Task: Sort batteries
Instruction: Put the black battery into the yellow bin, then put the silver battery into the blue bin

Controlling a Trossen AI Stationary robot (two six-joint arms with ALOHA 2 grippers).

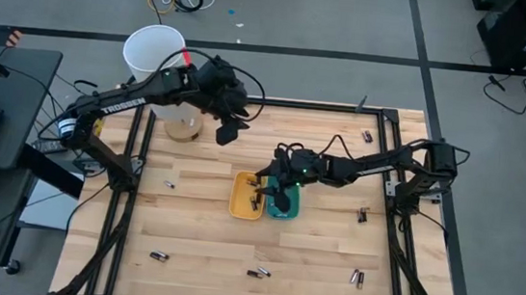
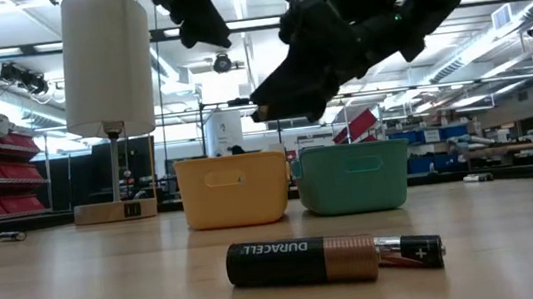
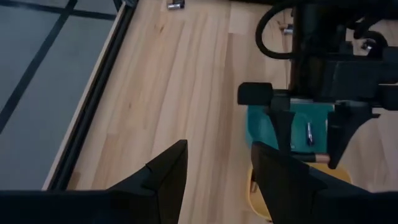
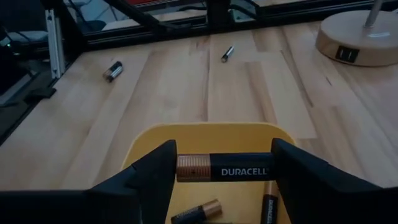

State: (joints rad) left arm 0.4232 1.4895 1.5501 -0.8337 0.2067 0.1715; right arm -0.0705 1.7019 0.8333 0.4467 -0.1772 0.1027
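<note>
Copper-and-black cell: right pincer (image 4: 224, 171) has a battery (image 4: 221, 167) clamped crosswise between its fingers, directly above the yellow tray (image 4: 211, 134).
Grip point: it is held by its two ends, not the round flank; looks sound to me, since a smooth metal cylinder would likely roll or squirt out of a side pinch.
Handling: small, rigid, light, slick-skinned; no crushing worry, but it will probably bounce and roll if dropped from height.
Tray contents: three more cells lie in the yellow tray under the held one; the teal tray (image 3: 264, 127) holds a slim silvery cell (image 3: 309, 133).
Loose batteries: scattered well apart on the tabletop (image 1: 197, 228): one near the left side (image 1: 169, 184), three pairs along the near edge (image 1: 157, 254), a few at the right (image 1: 357, 277); one big cell (image 2: 304, 261) lies right before the low camera.
Left pincer (image 3: 214, 171): raised near the lamp (image 1: 184, 125), fingers parted, holding nothing.
Next, my guess: lower into the yellow tray, then release.
</note>
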